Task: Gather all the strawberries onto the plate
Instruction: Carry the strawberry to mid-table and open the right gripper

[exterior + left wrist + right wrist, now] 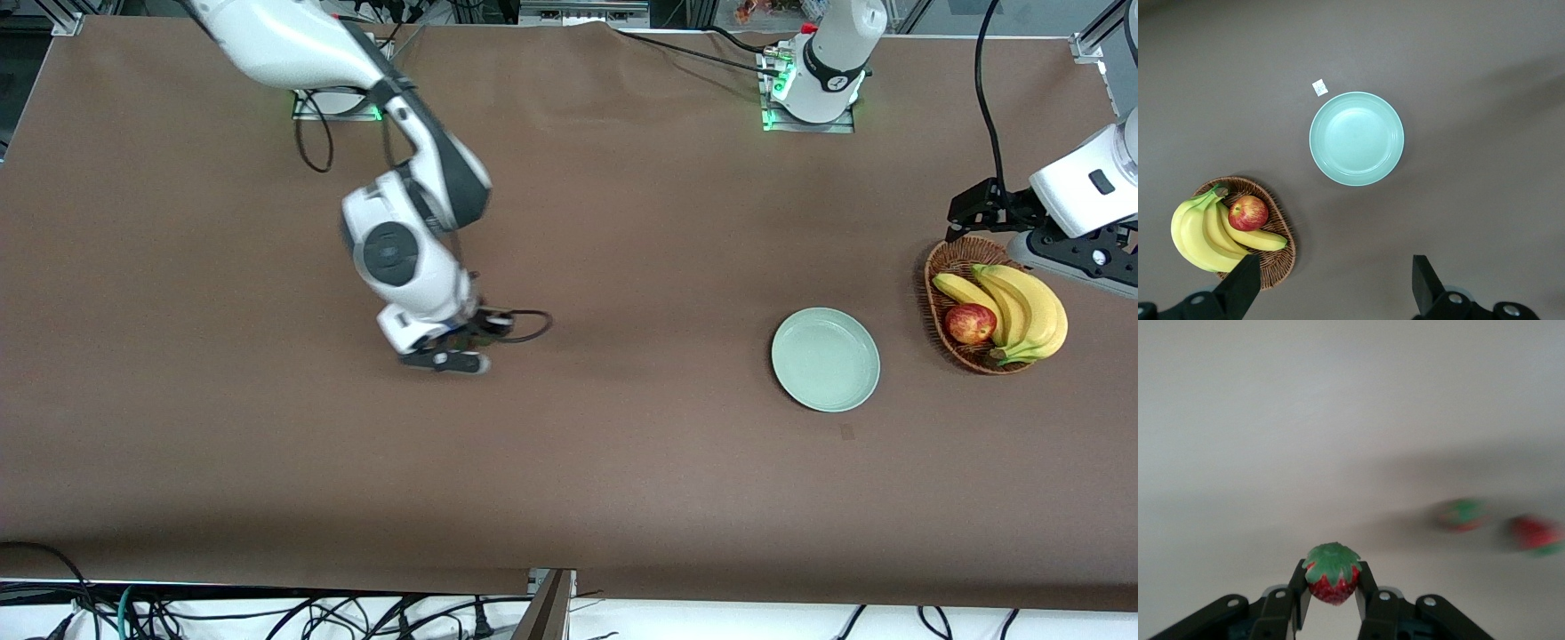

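Reaching out from the base at the right arm's end of the table, the right gripper (462, 342) is seen low over the bare brown table (622, 462), roughly midway along it. In the right wrist view a strawberry (1332, 575) is clamped between the two fingertips (1300, 587), its green leafy top turned up toward the camera. Two more strawberries (1461, 514) (1536, 533) are shown blurred on the tabletop, side by side and apart from the held one; in the front view they are hidden by the arm. Toward the left arm's end, the plate (826, 359) is found resting flat, pale mint-green, with nothing on it. Beside it, closer still to that end, a wicker basket (944, 267) is seen holding bananas (1022, 307) and an apple (970, 324). The left gripper (1335, 283) is held waiting above the basket, its jaws spread wide with nothing between them.
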`<state>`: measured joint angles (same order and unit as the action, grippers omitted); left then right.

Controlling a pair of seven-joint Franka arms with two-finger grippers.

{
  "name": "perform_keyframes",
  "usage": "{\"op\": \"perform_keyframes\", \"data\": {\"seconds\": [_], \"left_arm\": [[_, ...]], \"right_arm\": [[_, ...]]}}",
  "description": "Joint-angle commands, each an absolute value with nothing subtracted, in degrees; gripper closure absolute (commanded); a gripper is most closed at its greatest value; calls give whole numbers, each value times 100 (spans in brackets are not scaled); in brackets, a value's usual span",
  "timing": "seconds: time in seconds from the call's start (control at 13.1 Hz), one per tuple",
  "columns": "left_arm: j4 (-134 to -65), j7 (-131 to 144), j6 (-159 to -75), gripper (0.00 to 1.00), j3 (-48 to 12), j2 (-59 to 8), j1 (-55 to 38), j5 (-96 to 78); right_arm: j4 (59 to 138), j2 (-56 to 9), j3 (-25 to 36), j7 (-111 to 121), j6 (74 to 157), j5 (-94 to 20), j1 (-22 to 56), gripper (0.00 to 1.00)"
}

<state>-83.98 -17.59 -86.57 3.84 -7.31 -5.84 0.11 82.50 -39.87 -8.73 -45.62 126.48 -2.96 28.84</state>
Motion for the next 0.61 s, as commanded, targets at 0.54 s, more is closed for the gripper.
{"op": "perform_keyframes", "data": {"seconds": [0.54], "left_arm": [[-8279,-1907,-8517,0,378,-765,-554,62]], "right_arm": [[6416,-6161,-449,-8024,15011,-281,4912,84]]}}
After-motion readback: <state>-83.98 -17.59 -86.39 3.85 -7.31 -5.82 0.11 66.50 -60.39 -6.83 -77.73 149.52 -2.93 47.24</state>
